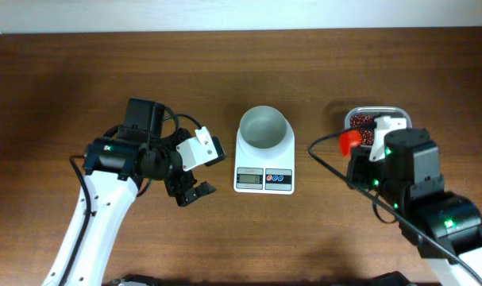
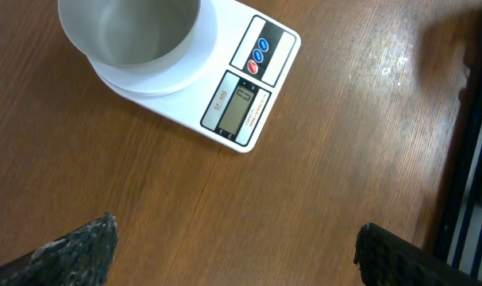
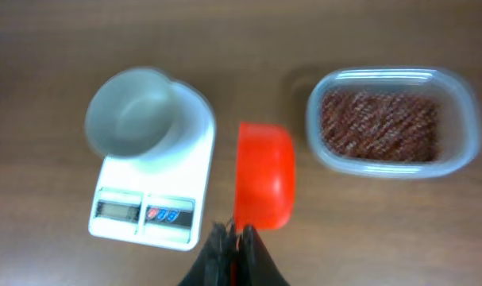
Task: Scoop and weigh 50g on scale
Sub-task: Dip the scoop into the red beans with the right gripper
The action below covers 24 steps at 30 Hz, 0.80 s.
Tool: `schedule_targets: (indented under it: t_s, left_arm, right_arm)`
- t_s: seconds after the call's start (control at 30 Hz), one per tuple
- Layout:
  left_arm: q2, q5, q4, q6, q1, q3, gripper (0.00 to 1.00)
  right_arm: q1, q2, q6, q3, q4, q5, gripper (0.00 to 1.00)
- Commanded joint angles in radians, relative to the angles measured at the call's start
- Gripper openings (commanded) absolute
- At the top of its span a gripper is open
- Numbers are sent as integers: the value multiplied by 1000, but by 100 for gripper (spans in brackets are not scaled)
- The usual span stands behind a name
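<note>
Right fingers (image 3: 217, 258) clamp red scoop (image 3: 264, 175) beside clear tub (image 3: 314, 119) of red beans (image 3: 379, 123); empty bowl (image 3: 129, 119) tops white scale (image 3: 177, 187) at table (image 1: 82, 63) centre; left fingers (image 2: 74, 250) spread.

Overhead cam: fixed high up, looking straight down, far enough to take in most of the worktop (image 1: 241, 71). Left wrist cam: low, close, angled across the wood toward the scale (image 2: 185, 75); right wrist cam: higher, near-vertical, blurry, looking past the red scoop (image 3: 264, 175). All 3 views share the scale.
</note>
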Motion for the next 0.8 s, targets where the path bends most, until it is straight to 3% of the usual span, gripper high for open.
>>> schedule_targets:
  t_s: [0.0,0.1,0.2,0.4,0.77]
  left_arm:
    - [-1,18,2,16,-4,-6,99]
    - [-1,18,2,16,-4,-6,99]
    - [-1,18,2,16,-4,-6,99]
    - [-1,18,2,16,-4,-6,99]
    - [-1,18,2,16,-4,-6,99]
  right_arm:
    - [-5,95,-48,132,-108,211,4]
    - [-5,229,-48,174,-130,424,4]
    - [-39,394,-56,174,-70,494,4]
    - [-331,593,-313,180,88,52,4]
    - [-405,749,-388,181,171,10,4]
